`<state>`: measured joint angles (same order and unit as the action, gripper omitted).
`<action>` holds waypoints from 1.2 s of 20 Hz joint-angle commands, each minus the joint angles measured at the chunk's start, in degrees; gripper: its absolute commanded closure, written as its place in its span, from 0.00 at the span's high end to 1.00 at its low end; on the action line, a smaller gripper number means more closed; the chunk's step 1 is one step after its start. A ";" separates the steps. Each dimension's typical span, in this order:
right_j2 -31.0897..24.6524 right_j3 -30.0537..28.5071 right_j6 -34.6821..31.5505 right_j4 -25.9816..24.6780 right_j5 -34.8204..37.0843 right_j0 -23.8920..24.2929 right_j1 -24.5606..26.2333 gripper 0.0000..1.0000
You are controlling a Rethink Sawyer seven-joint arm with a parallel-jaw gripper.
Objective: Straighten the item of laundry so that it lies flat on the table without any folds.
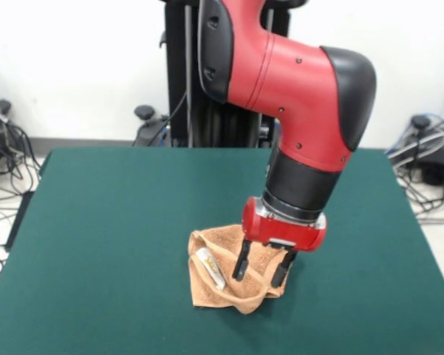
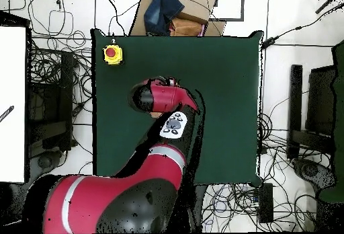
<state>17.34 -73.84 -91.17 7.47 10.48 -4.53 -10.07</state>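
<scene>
Crumpled towel (image 1: 229,277) sits bunched on the green table (image 1: 118,237), the end effector (image 1: 261,271) poised above it, fingers spread.

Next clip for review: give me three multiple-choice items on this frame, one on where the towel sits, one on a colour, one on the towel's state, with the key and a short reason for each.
1. In the front view, where is the towel?
A. on the table's near half, under the gripper
B. at the far edge by the pedestal
C. hanging off the table's side

2. What colour is the table top?
A. white
B. dark green
C. red

3. What state is the towel in?
A. spread flat
B. rolled into a tube
C. bunched, with folds

Key: 1 A, the gripper hangs right over it, a little nearer than the table's middle. 2 B, green cloth shows all round the towel. 3 C, raised folds surround the white label.
</scene>
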 commanded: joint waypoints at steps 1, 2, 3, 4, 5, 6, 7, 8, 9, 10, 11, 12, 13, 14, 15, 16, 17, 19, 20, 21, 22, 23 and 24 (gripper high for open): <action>-1.82 -2.20 -14.52 2.76 -3.17 0.79 2.42 1.00; -1.70 -2.05 -14.59 2.99 -2.94 0.65 2.58 1.00; -1.56 -1.04 -14.48 3.34 -2.54 0.77 3.32 1.00; -1.42 -0.94 -14.66 3.58 -2.71 0.61 3.57 1.00; -1.31 -0.66 -14.78 3.91 -2.69 0.47 3.93 1.00; -1.07 -0.44 -14.87 4.18 -2.75 0.34 4.20 1.00; -0.84 -0.22 -14.96 4.46 -2.82 0.21 4.46 1.00; -0.68 -0.31 -14.99 4.60 -2.89 0.07 4.50 1.00; -0.67 -0.17 -14.93 4.82 -2.68 0.04 4.61 1.00; -0.66 -0.03 -14.88 5.04 -2.47 0.01 4.72 1.00; -0.35 0.41 -14.92 5.43 -2.10 -0.20 4.86 1.00; -0.18 0.47 -15.03 5.71 -2.21 -0.34 4.89 1.00; -0.19 0.60 -15.04 6.04 -2.28 -0.45 5.05 1.00; -0.19 0.74 -15.08 6.40 -2.30 -0.60 5.20 1.00; -0.04 0.45 -15.26 6.71 -2.53 -0.88 5.19 1.00; 0.22 0.54 -15.40 7.12 -2.46 -1.24 5.31 1.00; 0.46 0.52 -15.54 7.44 -2.45 -1.56 5.31 1.00; 1.35 1.03 -15.90 8.36 -2.55 -2.35 5.86 1.00; 1.88 1.21 -16.05 8.88 -2.54 -2.78 6.04 1.00; 2.16 0.69 -16.22 9.05 -2.85 -3.06 5.80 1.00; 2.26 0.43 -16.03 9.16 -2.86 -3.10 5.46 1.00; 2.13 0.12 -15.90 9.28 -3.04 -3.05 5.07 1.00; 1.81 -0.22 -15.68 9.36 -2.77 -2.87 4.54 1.00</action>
<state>19.61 -73.26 -91.17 13.32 9.35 -5.85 -6.21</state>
